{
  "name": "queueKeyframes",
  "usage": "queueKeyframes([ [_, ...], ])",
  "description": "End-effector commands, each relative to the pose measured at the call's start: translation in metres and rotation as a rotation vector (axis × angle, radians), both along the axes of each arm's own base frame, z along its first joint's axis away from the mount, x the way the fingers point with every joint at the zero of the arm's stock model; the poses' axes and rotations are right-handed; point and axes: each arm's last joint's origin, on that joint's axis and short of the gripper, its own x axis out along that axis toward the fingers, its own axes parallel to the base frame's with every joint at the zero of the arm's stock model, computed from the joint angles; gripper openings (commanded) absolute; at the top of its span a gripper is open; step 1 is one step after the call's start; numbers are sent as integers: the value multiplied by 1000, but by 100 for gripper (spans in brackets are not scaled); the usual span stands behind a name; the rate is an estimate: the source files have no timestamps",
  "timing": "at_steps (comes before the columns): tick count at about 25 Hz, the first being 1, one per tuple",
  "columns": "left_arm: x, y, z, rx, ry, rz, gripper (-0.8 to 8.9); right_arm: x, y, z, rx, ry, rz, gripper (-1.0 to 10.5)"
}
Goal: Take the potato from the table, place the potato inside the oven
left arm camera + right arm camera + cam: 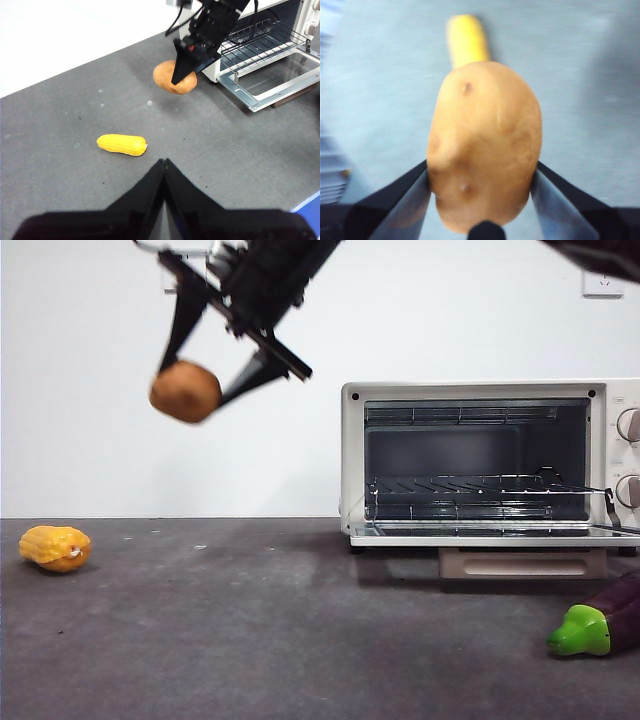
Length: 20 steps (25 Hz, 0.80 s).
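The right gripper (200, 375) hangs high above the table (300, 640), its two black jaws clamped on either side of the potato (186, 391); the potato is well clear of the surface, held in the air against the plain white wall (90, 390); in the right wrist view it fills the frame between the jaws, brown-orange with a few small dark eyes (485, 145). Below and beyond the gripper lies the corn (55, 548), on its side on the table, well apart from the potato; the right wrist view shows its yellow end just past the potato (467, 40).

To the other side of the gripper, and lower, stands the oven (352, 460), cream-white, its door (500, 535) dropped flat open and the wire rack (470, 485) showing inside; two knobs (630, 425) sit on its far panel; the potato is still outside it, near but not at the opening. An eggplant (600, 625) with a green cap lies on the table in front of the oven, at the edge of the front view.

The table is dark grey, rough and faintly speckled; a wall socket (602, 282) shows high on the wall above the oven. The left gripper (164, 167) waits high over the table with its jaws pressed together, holding nothing; the corn (122, 144) lies just ahead of it, the potato (170, 77) farther on.
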Motion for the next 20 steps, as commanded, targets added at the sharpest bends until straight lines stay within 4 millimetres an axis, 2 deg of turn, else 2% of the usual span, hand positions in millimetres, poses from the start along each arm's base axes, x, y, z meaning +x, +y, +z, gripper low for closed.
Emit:
queueKeyframes([
  [1,1,-1,-1,-21,9,14,-5,-16,-5,27,29,-22,15,155],
  [5,2,-2,-1,-19,13,16,-5,-46,-24,83,25,-217,-6,155],
  [9,7,-6,0,-10,29,21,-5,-77,-57,140,-12,-446,-85,155],
  [11,12,-10,0,3,43,21,-5,-94,-75,163,-15,-522,-118,155],
  [13,19,-17,0,24,66,22,-5,-110,-94,181,-96,-616,-187,155],
  [16,32,-28,0,62,108,22,-5,-134,-121,185,-232,-625,-242,155],
  [20,47,-42,-2,138,145,3,-5,-161,-150,163,-418,-582,-264,155],
])
